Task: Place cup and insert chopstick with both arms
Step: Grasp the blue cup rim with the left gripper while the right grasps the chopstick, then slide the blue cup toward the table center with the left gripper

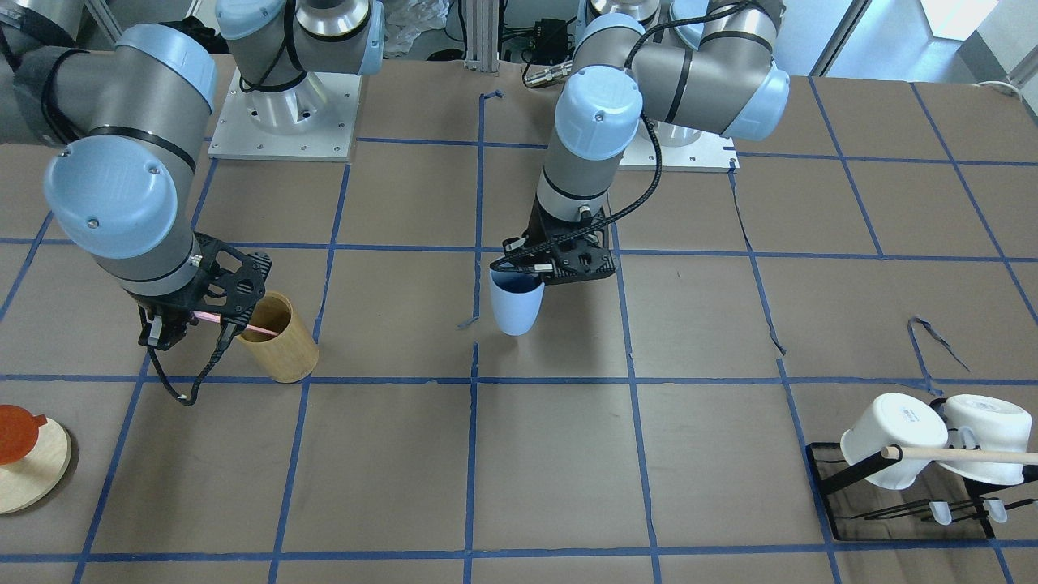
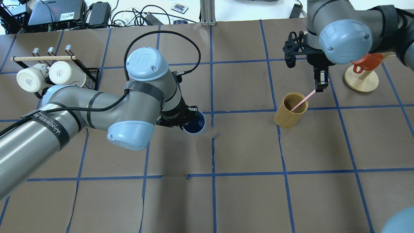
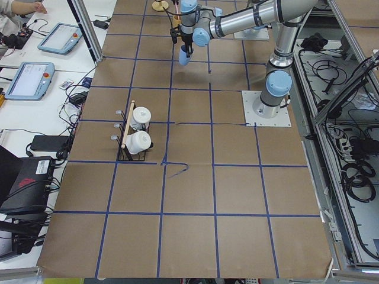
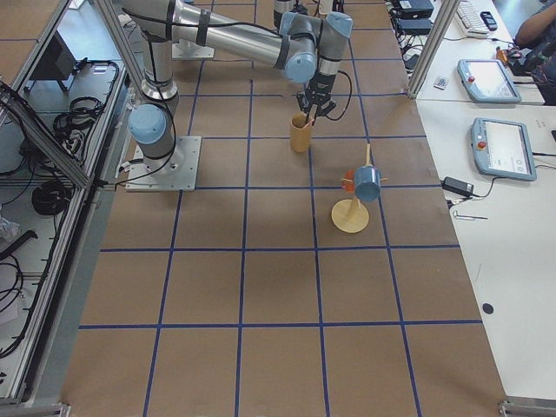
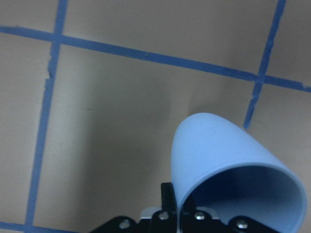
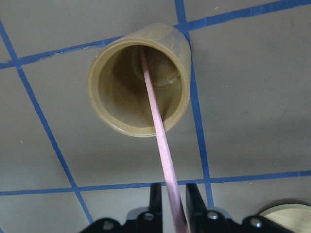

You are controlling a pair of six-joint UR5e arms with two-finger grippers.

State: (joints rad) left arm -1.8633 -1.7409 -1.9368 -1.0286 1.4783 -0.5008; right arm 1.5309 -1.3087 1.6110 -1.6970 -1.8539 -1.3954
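The light-blue cup [image 1: 514, 307] stands upright near the table's middle, held at its rim by my left gripper [image 1: 529, 276], which is shut on it. I cannot tell whether its base touches the table. It also shows in the overhead view [image 2: 194, 123] and the left wrist view [image 5: 228, 170]. My right gripper [image 1: 173, 327] is closing on the upper end of the pale-pink chopstick [image 1: 247, 328]. The chopstick [image 6: 159, 133] slants down into the tan bamboo holder [image 6: 138, 80], with its lower end inside. The overhead view shows the same chopstick [image 2: 302, 101], holder [image 2: 290, 111] and gripper [image 2: 320, 86].
A black rack with two white mugs [image 1: 892, 438] and a wooden rod [image 1: 965, 455] stands at the table's end on my left. A round wooden stand [image 2: 361, 80] holding an orange cup [image 2: 367, 61] is in front and to the right of my right gripper. Blue tape lines grid the brown table.
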